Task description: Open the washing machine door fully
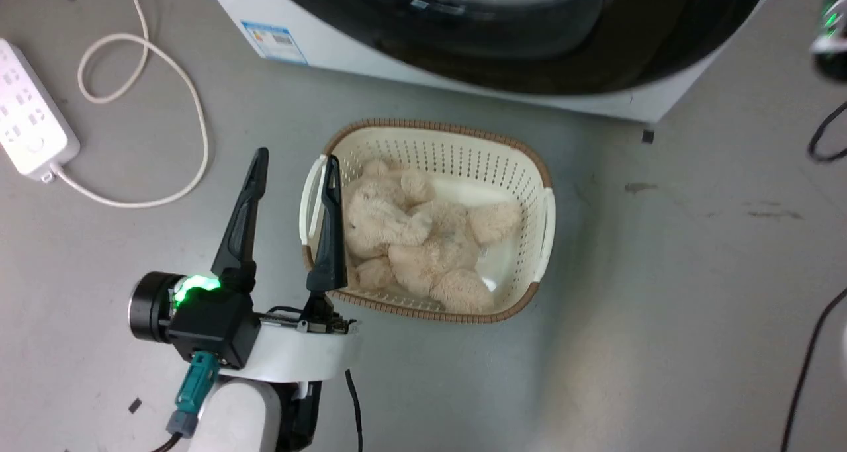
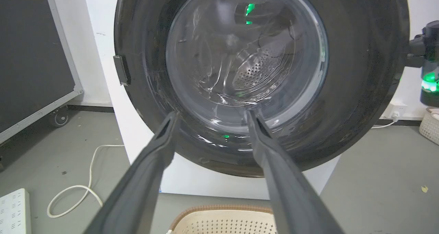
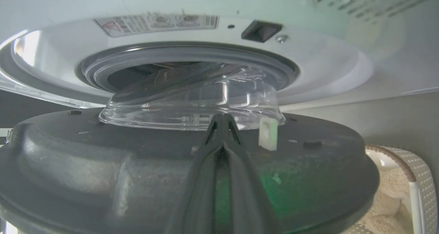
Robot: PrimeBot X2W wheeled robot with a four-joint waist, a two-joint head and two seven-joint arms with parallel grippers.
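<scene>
- At 7 o'clock in the head view, the left gripper (image 1: 297, 159) hangs over the grey floor (image 1: 662, 273). Its jaws are spread wide and hold nothing.
- 1 of its fingers crosses the 9 o'clock rim of the cream laundry basket (image 1: 463, 154), which holds a beige plush toy (image 1: 423, 240).
- A white power strip (image 1: 30, 121) and its looped cable (image 1: 205, 144) lie on the floor at 10 o'clock.
- Beyond the basket, at 12 o'clock, stands the washing machine (image 1: 327, 45). The glossy black washing machine door (image 1: 595, 55) covers its front.
- In the left wrist view the door faces the wide jaws and is well apart from them. Its clear glass centre shows between the 2 fingertips (image 2: 168, 131).
- In the right wrist view the right gripper (image 3: 222, 119) has its jaws pressed together, tips meeting and nothing visible between them. They lie along the door's dark inner face, just below the glass bowl.
- A white latch (image 3: 268, 134) stands just at 3 o'clock of those tips.
- The door is ajar. A gap separates it from the machine's white front, and the bowl sits partly inside the grey-ringed opening.
</scene>
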